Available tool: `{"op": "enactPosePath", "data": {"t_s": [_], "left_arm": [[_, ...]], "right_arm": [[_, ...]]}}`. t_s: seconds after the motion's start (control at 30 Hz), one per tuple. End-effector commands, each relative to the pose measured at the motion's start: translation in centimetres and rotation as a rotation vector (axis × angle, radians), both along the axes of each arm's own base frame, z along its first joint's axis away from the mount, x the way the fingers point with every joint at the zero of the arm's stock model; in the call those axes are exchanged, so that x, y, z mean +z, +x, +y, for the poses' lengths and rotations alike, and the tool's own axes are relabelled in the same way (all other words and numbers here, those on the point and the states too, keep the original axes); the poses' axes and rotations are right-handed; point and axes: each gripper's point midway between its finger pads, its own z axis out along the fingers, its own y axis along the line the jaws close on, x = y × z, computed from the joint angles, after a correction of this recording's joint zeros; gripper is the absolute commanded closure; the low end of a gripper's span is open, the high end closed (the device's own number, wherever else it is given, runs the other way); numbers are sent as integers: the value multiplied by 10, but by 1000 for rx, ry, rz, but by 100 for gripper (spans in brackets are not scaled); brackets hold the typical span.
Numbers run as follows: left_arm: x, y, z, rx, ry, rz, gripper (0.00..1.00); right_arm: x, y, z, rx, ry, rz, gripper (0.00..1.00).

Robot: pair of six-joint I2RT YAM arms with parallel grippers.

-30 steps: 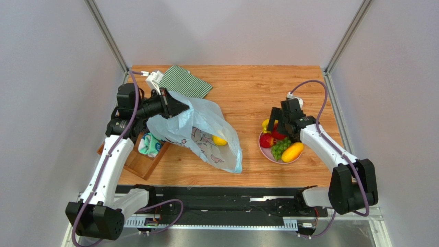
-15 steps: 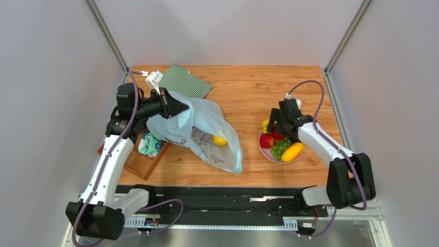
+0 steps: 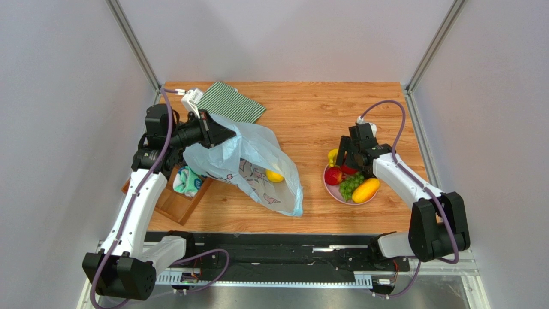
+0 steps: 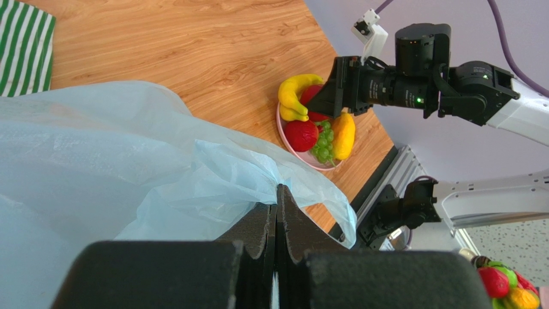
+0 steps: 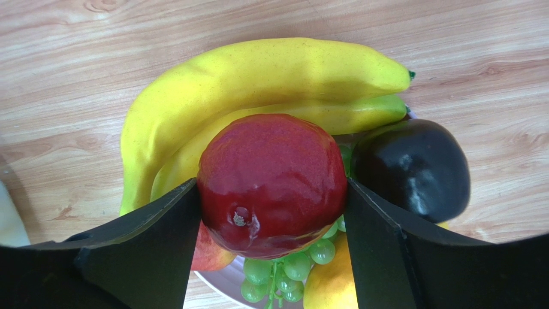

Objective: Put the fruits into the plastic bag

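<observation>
Right wrist cam: right gripper pinches red apple on pink plate, table's 3 o'clock. Lift straight, clear of banana & avocado; plastic bag sits at 9 o'clock, rim clamped by left gripper.

bright even light, soft shadows (sheen on the red apple).

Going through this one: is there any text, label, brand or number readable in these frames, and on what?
No text can be read.
plastic bag: dark printed marks, too small and blurred to read.
red apple, banana, green striped cloth: no lettering visible.
</observation>
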Motion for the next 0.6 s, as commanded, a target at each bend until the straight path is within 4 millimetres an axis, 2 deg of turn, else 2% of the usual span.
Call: {"op": "enactPosePath", "data": {"t_s": [0.0, 0.23, 0.3, 0.43, 0.47, 0.5, 0.57], "left_arm": [[4, 1, -1, -17, -11, -24, 100], [4, 1, -1, -21, -14, -22, 100], [4, 0, -1, -22, -14, -22, 100], [4, 0, -2, -30, -19, -20, 100], [4, 0, -2, -31, -21, -22, 100], [4, 0, -3, -34, -21, -21, 100], [5, -1, -3, -37, -24, -23, 100]], "right_arm": [[42, 9, -6, -12, -2, -129, 42], [76, 7, -10, -16, 1, -208, 45], [86, 6, -4, 4, 31, -240, 45], [132, -7, 32, 166, 164, -398, 47], [151, -16, 45, 220, 206, -455, 47], [162, -20, 54, 259, 237, -486, 48], [184, -38, 88, 410, 317, -540, 49]]}}
